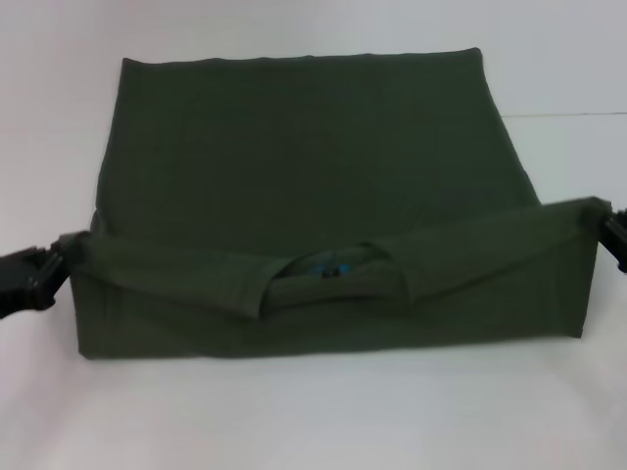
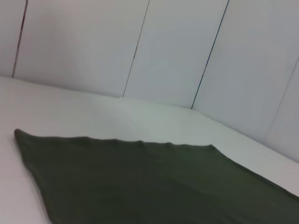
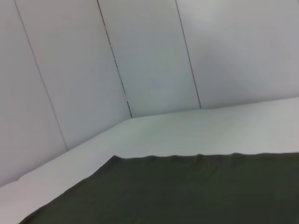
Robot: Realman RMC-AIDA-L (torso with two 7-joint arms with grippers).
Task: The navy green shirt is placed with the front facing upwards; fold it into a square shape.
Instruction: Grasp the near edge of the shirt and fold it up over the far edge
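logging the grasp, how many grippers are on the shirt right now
2. The left gripper holds the navy green shirt at its near left corner; the right gripper holds its near right corner, both lifted.

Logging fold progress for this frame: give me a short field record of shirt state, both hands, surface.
shirt: navy green shirt spread on the table, near edge lifted and folded back toward the far hem
visible detail: neck opening with label facing up at near centre
left hand: left hand at the shirt's near-left corner, gripping cloth
right hand: right hand at the near-right corner, gripping cloth
surface: white table
fold stage: first fold under way, not yet square
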